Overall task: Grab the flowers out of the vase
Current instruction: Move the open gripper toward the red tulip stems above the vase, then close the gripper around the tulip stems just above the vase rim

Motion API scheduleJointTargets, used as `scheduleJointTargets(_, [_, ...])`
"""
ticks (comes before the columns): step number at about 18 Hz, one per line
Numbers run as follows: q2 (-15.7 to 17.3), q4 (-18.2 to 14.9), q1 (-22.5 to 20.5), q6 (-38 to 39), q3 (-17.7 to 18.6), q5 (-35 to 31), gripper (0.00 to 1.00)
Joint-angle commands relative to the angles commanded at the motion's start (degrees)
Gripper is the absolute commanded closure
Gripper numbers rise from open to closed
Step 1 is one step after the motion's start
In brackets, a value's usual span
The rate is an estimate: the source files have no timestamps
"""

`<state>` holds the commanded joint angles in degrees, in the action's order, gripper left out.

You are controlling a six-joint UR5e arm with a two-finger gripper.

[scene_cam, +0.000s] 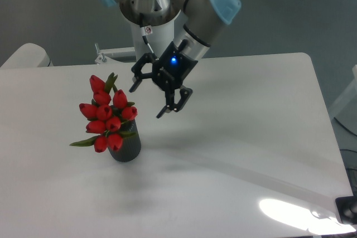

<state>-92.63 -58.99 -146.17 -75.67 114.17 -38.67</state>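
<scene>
red tulip flowers in ribbed vase; tool spread, beside

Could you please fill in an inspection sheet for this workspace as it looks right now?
Surface: white table, bright glare patch near the front right corner.
Job's things: red flowers standing in the dark vase, left of centre; not yet picked up.
Clutter: nothing seen.
Claw: claw open and empty, hanging above the table just right of the flowers, touching nothing.
Cables: one thin cable running down the white arm base, more thin black cables at the right edge.
Surroundings: grey floor behind the table; a white rounded object at the far left edge; a dark object at the lower right edge, unclear what.
</scene>
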Motion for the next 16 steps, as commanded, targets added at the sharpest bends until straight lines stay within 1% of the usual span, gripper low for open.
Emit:
scheduleJointTargets(2, [-0.5, 2.4, 1.0, -0.1, 0.1, 0.2, 0.00])
scheduleJointTargets(3, [-0.6, 2.7, 1.3, -0.1, 0.2, 0.2, 0.00])
scheduleJointTargets(5, [-1.3, 3.0, 1.4, -0.3, 0.1, 0.2, 0.00])
scheduleJointTargets(12, [-2.2, 3.1, 1.6, -2.3, 0.4, 0.3, 0.00])
scheduleJointTargets(16, [-2.6, 3.3, 3.4, -2.1, 0.4, 0.4, 0.00])
